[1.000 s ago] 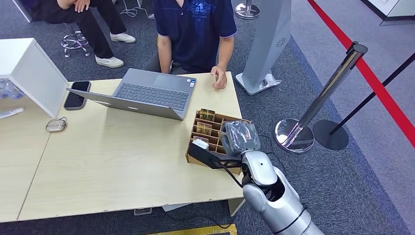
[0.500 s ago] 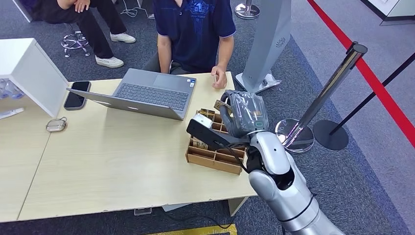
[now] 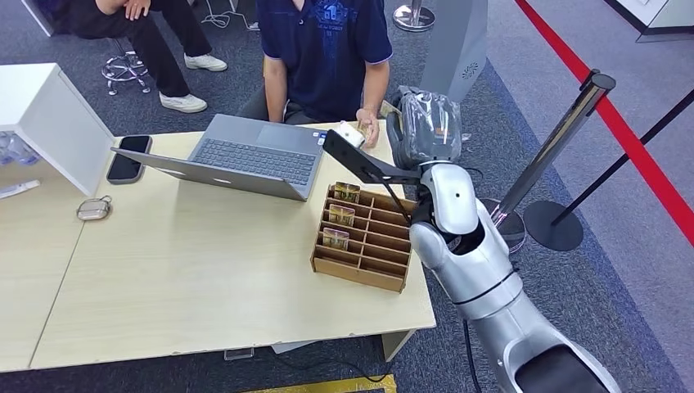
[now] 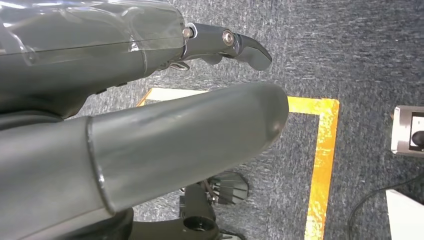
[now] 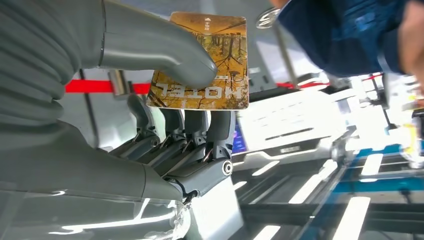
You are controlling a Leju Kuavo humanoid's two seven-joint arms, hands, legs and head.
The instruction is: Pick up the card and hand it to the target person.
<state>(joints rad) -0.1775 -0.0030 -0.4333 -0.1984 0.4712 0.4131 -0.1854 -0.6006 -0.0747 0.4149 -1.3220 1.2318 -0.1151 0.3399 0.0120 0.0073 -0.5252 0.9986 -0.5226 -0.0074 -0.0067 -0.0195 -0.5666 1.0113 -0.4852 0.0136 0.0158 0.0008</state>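
Observation:
My right hand [image 3: 425, 124], wrapped in clear plastic, is raised over the far right corner of the table [image 3: 188, 270]. In the right wrist view it pinches a yellow-brown hotel card [image 5: 215, 60] between the thumb [image 5: 165, 50] and the dark fingers [image 5: 200, 130]. The person in a dark blue shirt [image 3: 327, 49] sits just behind the table, one hand [image 3: 368, 131] resting at its edge, a little left of my hand. My left hand [image 4: 150, 115] hangs over grey carpet, thumb and a finger straight and apart, holding nothing.
A wooden slotted box [image 3: 352, 273] with more cards [image 3: 341, 214] stands on the table below my arm. An open laptop [image 3: 245, 155], a phone [image 3: 128, 158] and a white box [image 3: 49, 115] lie to the left. A stanchion [image 3: 548, 155] and a grey pillar [image 3: 454, 49] stand on the right.
My right hand has risen from the wooden box with the card and moved away from me, toward the seated person. The person's hand has stayed on the table edge.

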